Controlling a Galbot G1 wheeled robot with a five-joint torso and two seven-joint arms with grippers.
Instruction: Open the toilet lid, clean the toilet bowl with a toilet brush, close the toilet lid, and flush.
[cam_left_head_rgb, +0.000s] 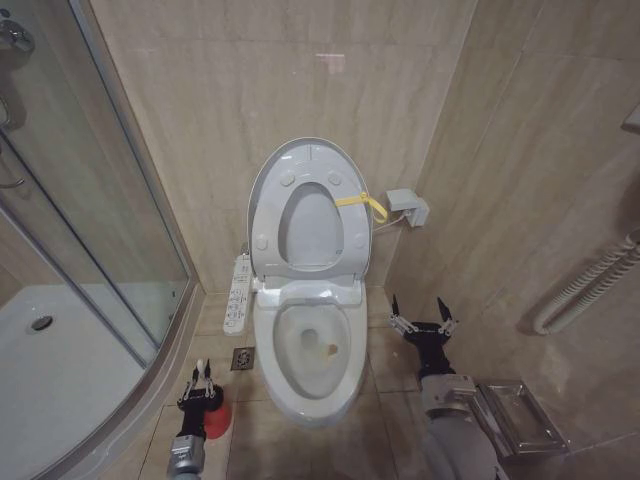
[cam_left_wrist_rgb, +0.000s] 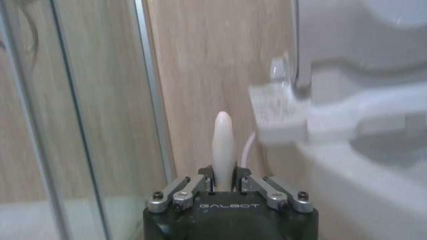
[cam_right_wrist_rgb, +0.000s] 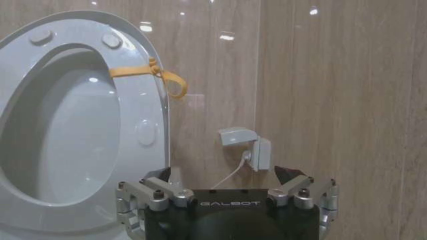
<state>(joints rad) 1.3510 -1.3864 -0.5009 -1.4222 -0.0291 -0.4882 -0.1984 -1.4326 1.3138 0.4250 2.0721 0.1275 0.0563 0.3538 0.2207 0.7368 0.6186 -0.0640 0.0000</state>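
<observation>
Left gripper jaws clamp toilet brush, head hidden | right gripper jaws spread

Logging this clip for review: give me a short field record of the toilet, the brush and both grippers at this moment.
lid: raised, leaning back against the wall
seat: raised too, yellow strap on it
bowl: open, drain hole visible at the bottom
brush: white handle upright between the left fingers
holder: red, on the floor left of the bowl
left gripper: low by the holder, shut on the brush handle
right gripper: right of the bowl, fingers open, holding nothing
</observation>
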